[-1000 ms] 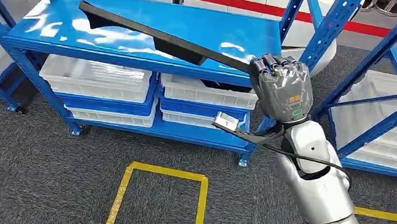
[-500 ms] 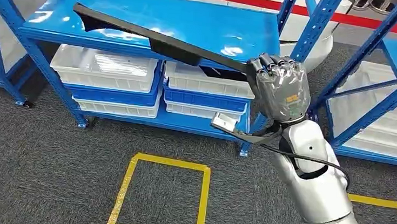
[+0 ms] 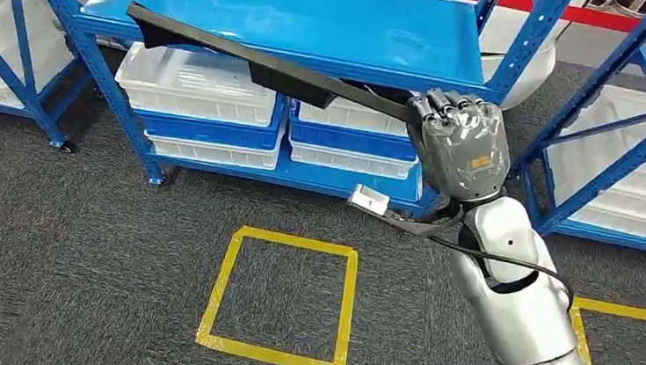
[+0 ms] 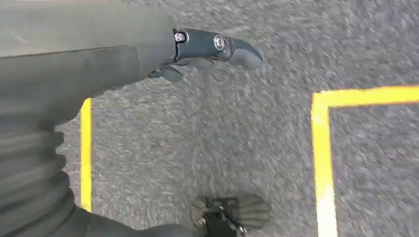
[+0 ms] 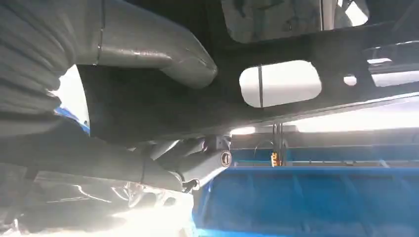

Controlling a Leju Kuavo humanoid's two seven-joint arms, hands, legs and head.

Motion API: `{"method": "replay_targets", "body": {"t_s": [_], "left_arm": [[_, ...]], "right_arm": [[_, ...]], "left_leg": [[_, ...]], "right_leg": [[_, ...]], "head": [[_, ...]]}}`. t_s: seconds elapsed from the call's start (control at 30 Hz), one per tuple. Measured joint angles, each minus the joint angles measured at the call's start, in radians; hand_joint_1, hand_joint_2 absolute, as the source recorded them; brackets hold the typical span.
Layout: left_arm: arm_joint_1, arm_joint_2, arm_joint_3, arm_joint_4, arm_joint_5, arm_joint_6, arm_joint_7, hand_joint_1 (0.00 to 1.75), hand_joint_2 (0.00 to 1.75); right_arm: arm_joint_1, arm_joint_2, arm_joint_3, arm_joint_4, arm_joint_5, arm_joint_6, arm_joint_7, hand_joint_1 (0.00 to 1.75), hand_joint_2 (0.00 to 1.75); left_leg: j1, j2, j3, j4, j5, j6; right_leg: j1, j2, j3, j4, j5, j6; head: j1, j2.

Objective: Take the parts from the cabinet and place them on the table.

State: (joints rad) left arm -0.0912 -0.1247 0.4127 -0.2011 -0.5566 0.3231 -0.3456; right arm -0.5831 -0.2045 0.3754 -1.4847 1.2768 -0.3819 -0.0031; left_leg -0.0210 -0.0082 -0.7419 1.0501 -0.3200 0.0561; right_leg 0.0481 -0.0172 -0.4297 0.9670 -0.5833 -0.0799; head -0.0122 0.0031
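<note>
A long black part [image 3: 260,58] reaches from my right hand [image 3: 460,141] out to the left, in front of the blue shelf's top board [image 3: 299,13]. My right hand grips its near end with the fingers wrapped around it. In the right wrist view the black part [image 5: 296,103], with a cut-out slot, lies between my thumb [image 5: 163,54] and fingers [image 5: 197,163]. My left hand [image 4: 99,74] hangs over the grey carpet with its fingers [image 4: 217,44] apart and nothing in it.
The blue rack [image 3: 92,56] holds white bins [image 3: 195,92] and blue bins [image 3: 349,141] on its lower shelves. A second blue rack [image 3: 622,147] stands at the right. A yellow taped square [image 3: 283,298] marks the grey carpet in front of me.
The whole view has shifted: the rack now sits higher and further right in the picture and more floor shows. My right hand keeps its hold on the black part.
</note>
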Motion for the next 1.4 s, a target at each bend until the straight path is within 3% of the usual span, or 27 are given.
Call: {"method": "replay_targets", "body": {"t_s": [0.03, 0.1, 0.13, 0.2, 0.23, 0.27, 0.3, 0.33, 0.4, 0.43, 0.47, 0.5, 0.63, 0.7, 0.77, 0.8, 0.87, 0.93, 0.97, 1.0, 1.03, 1.13, 1.17, 1.23, 1.3, 1.33, 1.4], "left_arm": [[0.000, -0.007, 0.000, 0.000, -0.002, -0.002, -0.001, 0.00, 1.75], [-0.001, -0.007, -0.001, 0.000, -0.002, -0.005, -0.002, 0.00, 1.75], [0.002, -0.007, 0.000, 0.001, -0.002, -0.004, -0.002, 0.00, 1.75], [0.004, -0.005, 0.000, 0.001, 0.000, -0.003, -0.002, 0.00, 1.75], [0.004, -0.003, 0.000, 0.001, 0.001, -0.003, 0.000, 0.00, 1.75], [0.003, 0.000, 0.002, 0.001, 0.002, -0.002, 0.001, 0.00, 1.75], [0.003, 0.002, 0.003, 0.001, 0.003, -0.002, 0.001, 0.00, 1.75], [0.003, 0.004, 0.005, 0.001, 0.005, -0.002, 0.001, 0.00, 1.75], [0.003, 0.006, 0.008, 0.001, 0.010, 0.000, 0.001, 0.00, 1.75], [0.003, 0.008, 0.009, 0.001, 0.010, 0.000, 0.001, 0.00, 1.75], [0.001, 0.008, 0.009, 0.001, 0.010, 0.000, 0.000, 0.00, 1.75], [0.001, 0.008, 0.009, 0.000, 0.010, 0.000, -0.002, 0.00, 1.75], [0.004, 0.006, 0.009, 0.001, 0.010, 0.000, -0.003, 0.00, 1.75], [0.001, 0.008, 0.009, 0.001, 0.010, 0.000, -0.003, 0.00, 1.75], [0.001, 0.007, 0.009, 0.000, 0.010, 0.000, -0.003, 0.00, 1.75], [0.001, 0.007, 0.010, 0.000, 0.010, 0.000, -0.003, 0.00, 1.75], [0.001, 0.007, 0.009, 0.000, 0.009, 0.000, -0.003, 0.00, 1.75], [0.001, 0.006, 0.010, 0.000, 0.009, 0.000, -0.002, 0.00, 1.75], [0.001, 0.006, 0.010, 0.000, 0.009, 0.000, -0.002, 0.00, 1.75], [0.002, 0.008, 0.010, -0.001, 0.009, 0.000, -0.002, 0.00, 1.75], [0.002, 0.007, 0.010, -0.002, 0.009, 0.000, -0.002, 0.00, 1.75], [0.009, 0.007, 0.013, -0.001, 0.011, 0.000, -0.002, 0.00, 1.75], [0.012, 0.006, 0.014, 0.000, 0.012, 0.000, -0.002, 0.00, 1.75], [0.017, 0.008, 0.015, 0.000, 0.013, 0.000, -0.002, 0.00, 1.75], [0.016, 0.008, 0.015, 0.000, 0.012, 0.000, -0.002, 0.00, 1.75], [0.015, 0.008, 0.015, 0.000, 0.011, 0.000, -0.002, 0.00, 1.75], [0.014, 0.008, 0.017, 0.000, 0.010, 0.000, -0.002, 0.00, 1.75]], "right_arm": [[-0.003, 0.000, 0.000, 0.001, 0.000, 0.000, -0.001, 1.75, 1.75], [-0.006, 0.000, -0.002, 0.001, -0.001, -0.002, -0.002, 1.75, 1.75], [-0.004, 0.000, -0.002, 0.002, -0.002, -0.002, -0.001, 1.75, 1.75], [-0.008, 0.005, -0.002, 0.002, -0.002, -0.002, 0.000, 1.75, 1.75], [-0.006, 0.006, -0.002, 0.002, -0.003, -0.002, 0.000, 1.75, 1.75], [-0.007, 0.008, -0.002, 0.002, -0.003, -0.002, -0.001, 1.75, 1.75], [-0.007, 0.011, -0.001, 0.003, -0.003, -0.002, -0.001, 1.75, 1.75], [-0.006, 0.014, 0.000, 0.005, -0.004, -0.002, -0.001, 1.75, 1.75], [-0.007, 0.019, 0.000, 0.006, -0.005, -0.002, -0.001, 1.75, 1.75], [-0.007, 0.019, 0.000, 0.006, -0.005, -0.002, -0.001, 1.75, 1.75], [-0.009, 0.020, 0.000, 0.006, -0.005, -0.002, -0.001, 1.75, 1.75], [-0.009, 0.020, -0.001, 0.006, -0.005, -0.002, -0.001, 1.75, 1.75], [-0.008, 0.022, 0.000, 0.010, -0.006, -0.001, -0.002, 1.75, 1.75], [-0.010, 0.020, -0.003, 0.012, -0.006, -0.001, 0.000, 1.75, 1.75], [-0.010, 0.018, -0.003, 0.014, -0.007, -0.001, 0.000, 1.75, 1.75], [-0.009, 0.018, -0.003, 0.015, -0.007, -0.001, -0.001, 1.75, 1.75], [-0.008, 0.015, -0.003, 0.019, -0.007, -0.001, -0.002, 1.75, 1.75], [-0.010, 0.014, -0.003, 0.022, -0.011, -0.001, -0.003, 1.75, 1.75], [-0.015, 0.013, -0.003, 0.024, -0.014, 0.001, -0.005, 1.75, 1.75], [-0.021, 0.013, -0.004, 0.026, -0.016, 0.002, -0.007, 1.75, 1.75], [-0.022, 0.013, -0.004, 0.026, -0.016, 0.003, -0.008, 1.75, 1.75], [-0.027, 0.011, -0.003, 0.035, -0.022, 0.007, -0.011, 1.75, 1.75], [-0.029, 0.013, -0.002, 0.039, -0.023, 0.008, -0.012, 1.75, 1.75], [-0.035, 0.016, -0.002, 0.042, -0.024, 0.010, -0.012, 1.75, 1.75], [-0.038, 0.016, -0.002, 0.048, -0.024, 0.010, -0.015, 1.75, 1.75], [-0.038, 0.016, -0.002, 0.053, -0.025, 0.010, -0.016, 1.75, 1.75], [-0.038, 0.016, -0.002, 0.060, -0.026, 0.009, -0.017, 1.75, 1.75]], "left_leg": [[0.007, 0.003, 0.002, -0.017, 0.019, -0.009], [0.020, 0.005, 0.004, -0.040, 0.049, -0.029], [0.019, 0.004, -0.004, -0.048, 0.055, -0.032], [0.020, 0.002, -0.023, 0.014, -0.081, -0.045], [0.029, 0.004, -0.031, 0.087, -0.156, -0.056], [0.035, 0.004, -0.040, 0.165, -0.202, -0.066], [0.040, 0.004, -0.043, 0.237, -0.210, -0.076], [0.045, 0.004, -0.037, 0.283, -0.180, -0.085], [0.054, 0.005, 0.027, 0.262, -0.092, -0.099], [0.058, 0.005, 0.088, 0.198, -0.088, -0.104], [0.059, 0.004, 0.155, 0.098, -0.164, -0.109], [0.049, 0.002, 0.213, 0.008, -0.210, -0.098], [0.041, 0.006, 0.180, 0.002, -0.169, -0.036], [0.044, 0.012, 0.153, -0.003, -0.135, -0.015], [0.046, 0.013, 0.112, -0.002, -0.101, -0.016], [0.047, 0.013, 0.090, -0.001, -0.084, -0.019], [0.054, 0.015, 0.042, -0.001, -0.048, -0.030], [0.065, 0.016, 0.001, 0.000, -0.014, -0.046], [0.069, 0.015, -0.013, 0.001, 0.002, -0.056], [0.068, 0.015, -0.021, 0.000, 0.014, -0.066], [0.070, 0.016, -0.021, -0.008, 0.033, -0.077], [0.072, 0.014, -0.010, -0.054, 0.086, -0.093], [0.079, 0.016, -0.019, -0.046, 0.054, -0.094], [0.072, 0.016, -0.042, 0.056, -0.102, -0.091], [0.065, 0.014, -0.058, 0.208, -0.201, -0.090], [0.063, 0.014, -0.056, 0.263, -0.199, -0.088], [0.055, 0.014, -0.002, 0.261, -0.132, -0.074]], "right_leg": [[0.002, -0.009, -0.026, 0.018, 0.017, 0.013], [0.006, -0.003, -0.039, -0.004, 0.047, -0.001], [-0.011, -0.003, -0.040, -0.030, 0.078, -0.006], [-0.015, -0.004, -0.067, -0.035, 0.115, -0.005], [-0.018, -0.004, -0.076, -0.035, 0.133, 0.005], [-0.019, -0.004, -0.094, -0.033, 0.149, 0.010], [-0.022, -0.005, -0.116, -0.028, 0.165, 0.018], [-0.026, -0.005, -0.138, -0.020, 0.177, 0.024], [-0.036, -0.004, -0.190, 0.005, 0.196, 0.039], [-0.040, -0.005, -0.212, 0.021, 0.202, 0.048], [-0.039, -0.005, -0.229, 0.040, 0.206, 0.055], [-0.036, -0.006, -0.239, 0.054, 0.209, 0.060], [-0.027, -0.006, -0.250, 0.045, 0.247, 0.091], [-0.041, 0.008, -0.285, 0.106, 0.154, 0.081], [-0.051, 0.011, -0.322, 0.251, 0.045, 0.078], [-0.056, 0.011, -0.333, 0.322, 0.022, 0.086], [-0.068, 0.012, -0.310, 0.384, 0.061, 0.123], [-0.079, 0.012, -0.215, 0.298, 0.116, 0.153], [-0.085, 0.012, -0.140, 0.212, 0.098, 0.152], [-0.080, 0.014, -0.059, 0.104, 0.038, 0.142], [-0.056, 0.021, -0.051, 0.048, 0.009, 0.124], [-0.058, 0.017, -0.075, 0.048, 0.043, 0.097], [-0.078, 0.014, -0.081, 0.047, 0.058, 0.084], [-0.068, 0.012, -0.098, 0.047, 0.086, 0.065], [-0.056, 0.012, -0.129, 0.049, 0.113, 0.053], [-0.049, 0.012, -0.144, 0.051, 0.125, 0.051], [-0.037, 0.013, -0.178, 0.056, 0.146, 0.048]], "head": [[-0.002, 0.000], [0.003, 0.000], [0.008, 0.000], [0.005, 0.000], [0.005, 0.000], [0.006, 0.000], [0.005, 0.000], [0.005, 0.000], [0.004, 0.000], [0.005, 0.000], [0.003, 0.000], [0.005, 0.000], [0.010, 0.000], [0.016, 0.000], [0.015, 0.000], [0.015, 0.000], [0.015, 0.000], [0.015, 0.000], [0.015, 0.000], [0.013, 0.000], [0.016, 0.000], [0.015, 0.000], [0.011, 0.000], [0.010, 0.000], [0.009, 0.000], [0.010, 0.000], [0.009, 0.000]]}}
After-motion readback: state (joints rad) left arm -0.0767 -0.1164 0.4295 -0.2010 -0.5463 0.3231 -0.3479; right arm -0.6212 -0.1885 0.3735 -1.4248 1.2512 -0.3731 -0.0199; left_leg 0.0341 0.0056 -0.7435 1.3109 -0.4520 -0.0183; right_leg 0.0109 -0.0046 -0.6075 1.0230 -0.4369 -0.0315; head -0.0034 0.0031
